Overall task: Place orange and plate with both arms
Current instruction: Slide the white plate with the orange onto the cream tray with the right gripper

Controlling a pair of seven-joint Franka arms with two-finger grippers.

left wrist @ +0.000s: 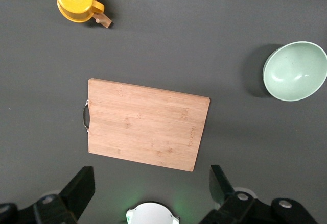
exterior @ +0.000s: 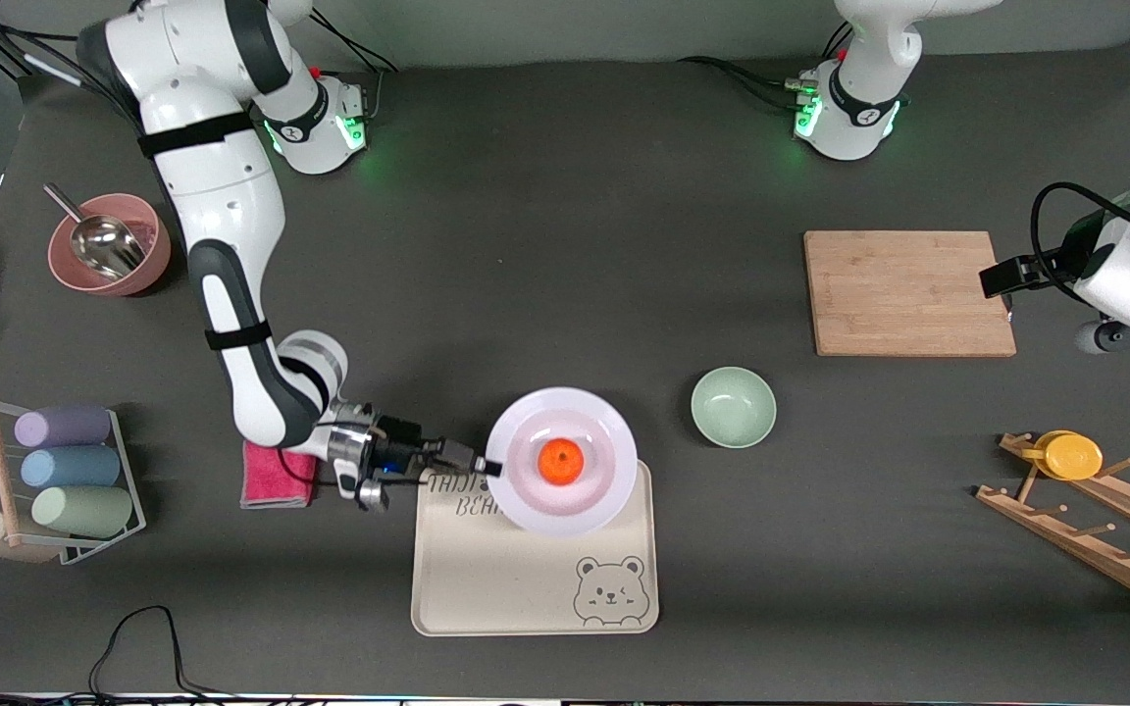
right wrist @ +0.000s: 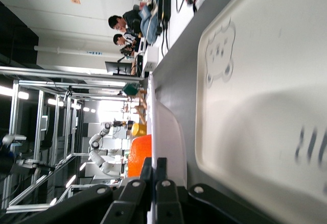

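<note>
Front view: right gripper [exterior: 488,465] is low over the bear tray [exterior: 487,579], fingers pinched shut on the rim of the plate [exterior: 596,490] at the edge toward the right arm's end of the table. Orange [exterior: 561,461] sits in the plate's middle. Plate overlaps the tray's corner farthest from the camera, toward the left arm's end, partly overhanging it; it is lifted off the tray. Green bowl [exterior: 733,406] lies beside the plate toward the left arm's end, apart from it. Cutting board [exterior: 908,292] lies farther from the camera than the bowl. Yellow cup [exterior: 1070,455] hangs on the wooden rack [exterior: 1104,534] at the left arm's end. Pink cloth [exterior: 276,477] lies under the right arm's wrist. Left arm waits at its end of the table, its gripper visible here.

Left wrist view: left gripper [left wrist: 152,188] is high over the cutting board [left wrist: 145,124], fingers [left wrist: 82,185] spread wide, holding nothing. Green bowl [left wrist: 295,71] and yellow cup [left wrist: 76,0] also show.

Right wrist view: right gripper [right wrist: 154,175] is clamped on the plate [right wrist: 168,132] edge, jaws nearly together with the thin rim between. Orange [right wrist: 139,155] shows in the plate just past the rim. Bear tray [right wrist: 265,112] lies beside and below.
</note>
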